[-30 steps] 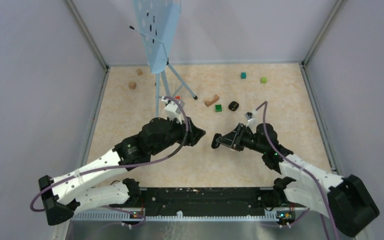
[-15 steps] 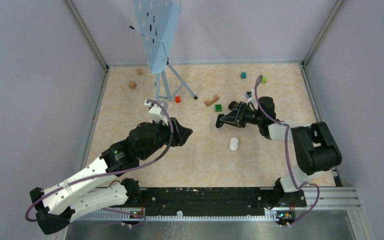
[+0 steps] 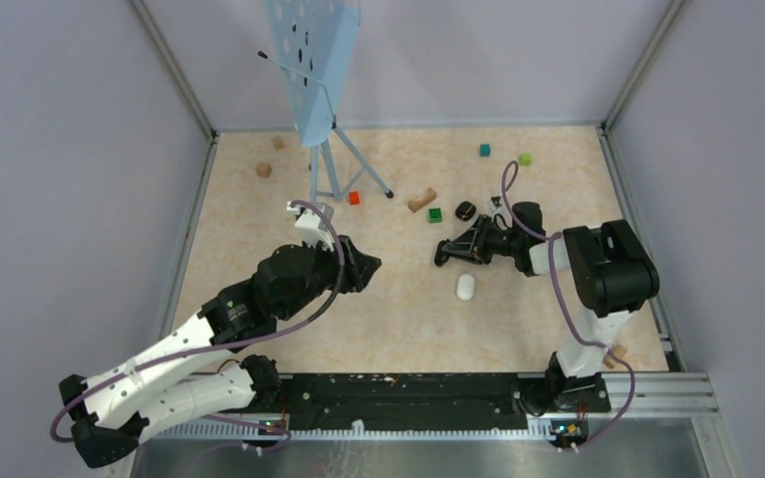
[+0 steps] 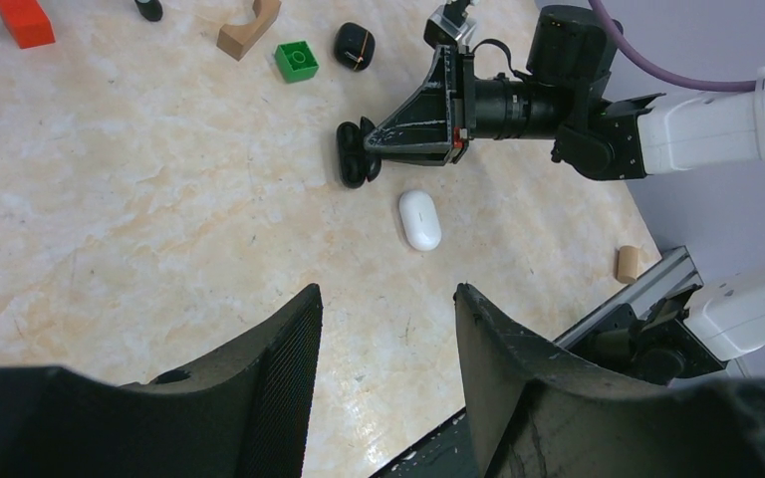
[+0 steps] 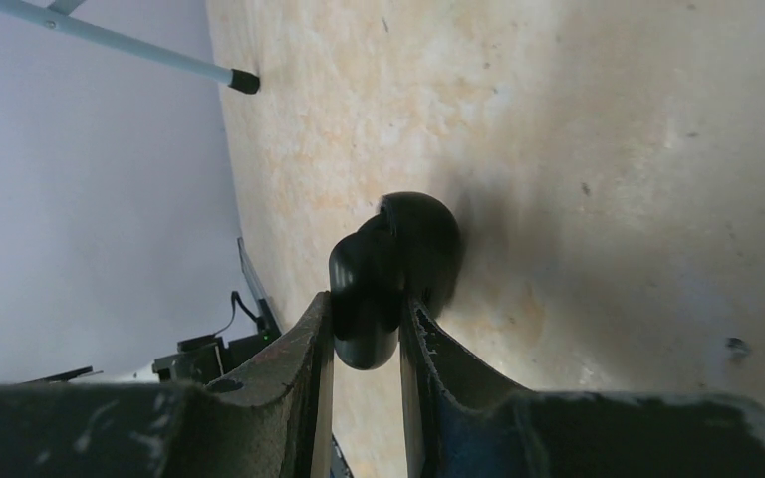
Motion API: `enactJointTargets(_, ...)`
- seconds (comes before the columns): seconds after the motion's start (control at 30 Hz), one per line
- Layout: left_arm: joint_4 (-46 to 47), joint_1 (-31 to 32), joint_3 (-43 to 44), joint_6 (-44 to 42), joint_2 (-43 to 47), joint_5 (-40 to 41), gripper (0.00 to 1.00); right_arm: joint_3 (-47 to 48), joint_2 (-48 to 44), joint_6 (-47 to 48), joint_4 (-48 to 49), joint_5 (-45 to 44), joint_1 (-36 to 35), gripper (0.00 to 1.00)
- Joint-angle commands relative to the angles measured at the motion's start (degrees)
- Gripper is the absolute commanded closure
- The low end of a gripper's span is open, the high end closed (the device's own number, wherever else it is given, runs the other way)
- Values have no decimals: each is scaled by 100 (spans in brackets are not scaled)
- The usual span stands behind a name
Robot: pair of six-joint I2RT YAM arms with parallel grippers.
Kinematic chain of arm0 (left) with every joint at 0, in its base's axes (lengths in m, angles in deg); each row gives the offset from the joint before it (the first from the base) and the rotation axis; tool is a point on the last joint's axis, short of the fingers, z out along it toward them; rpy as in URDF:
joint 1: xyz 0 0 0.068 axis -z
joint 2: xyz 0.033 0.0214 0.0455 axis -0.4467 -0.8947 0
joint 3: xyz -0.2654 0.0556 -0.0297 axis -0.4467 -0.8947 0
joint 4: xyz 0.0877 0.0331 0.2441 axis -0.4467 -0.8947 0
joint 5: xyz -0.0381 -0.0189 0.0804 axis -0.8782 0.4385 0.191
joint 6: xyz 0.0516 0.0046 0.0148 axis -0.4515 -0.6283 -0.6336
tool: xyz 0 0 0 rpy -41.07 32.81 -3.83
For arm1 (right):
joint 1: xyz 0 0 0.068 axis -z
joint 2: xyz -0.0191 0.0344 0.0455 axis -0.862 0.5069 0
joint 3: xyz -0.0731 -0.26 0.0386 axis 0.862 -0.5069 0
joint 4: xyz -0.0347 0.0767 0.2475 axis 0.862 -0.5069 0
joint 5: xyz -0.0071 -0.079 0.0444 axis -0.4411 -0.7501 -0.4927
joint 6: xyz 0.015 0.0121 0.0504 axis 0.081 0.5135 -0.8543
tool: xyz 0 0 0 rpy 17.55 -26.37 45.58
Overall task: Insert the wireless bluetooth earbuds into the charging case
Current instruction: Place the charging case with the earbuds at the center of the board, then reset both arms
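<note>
My right gripper (image 3: 442, 257) is shut on a black rounded two-lobed piece (image 5: 398, 264), which looks like a black charging case with its lid open. It holds the piece against the table, as the left wrist view (image 4: 355, 154) also shows. A white pill-shaped case (image 3: 466, 287) lies closed just in front of it (image 4: 419, 219). A glossy black pod with an orange seam (image 3: 465, 210) lies behind, also in the left wrist view (image 4: 354, 45). No tiny loose earbuds show. My left gripper (image 3: 367, 267) is open and empty above bare table, left of the white case (image 4: 388, 299).
A blue perforated panel on a tripod (image 3: 315, 80) stands at the back left. A red block (image 3: 354, 197), a wooden arch (image 3: 420, 200) and a green brick (image 3: 435, 214) lie mid-back. Teal (image 3: 484, 149) and lime (image 3: 525, 158) cubes sit far back. Wooden blocks (image 3: 264, 169) lie back left.
My right gripper swung from the centre toward the back right with the black piece, then came slightly nearer. The white case came into view. My left arm drew back left.
</note>
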Motion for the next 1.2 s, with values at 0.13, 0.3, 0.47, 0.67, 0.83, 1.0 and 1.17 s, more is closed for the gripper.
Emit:
enactJointTargets(0.13, 113, -25, 23, -89, -7, 61, 43, -152, 180, 401, 239, -69, 180, 100)
enactJointTargets(0.3, 142, -28, 57, -132, -76, 42, 43, -222, 79, 429, 168, -149, 249, 89)
enactJointTargets(0.47, 159, -30, 152, -181, -196, -5, 43, 30, -838, 812, -1223, -759, 259, 14)
enactJointTargets(0.67, 185, -31, 202, -309, -207, 182, 41, 962, -2321, 1750, -4413, -2884, 251, 12)
enactJointTargets(0.83, 64, -39, 196, -441, -60, 745, 13, 1516, -3774, 1986, -6383, -5751, 247, 11)
enactJointTargets(1.0, -379, -40, 123, 123, 6, 1670, 1, 1515, -4821, 1905, -7438, -7629, 247, 11)
enactJointTargets(1.17, -780, -44, 114, 176, 12, 1792, 1, 1090, -5704, 1552, -7775, -8066, 248, 11)
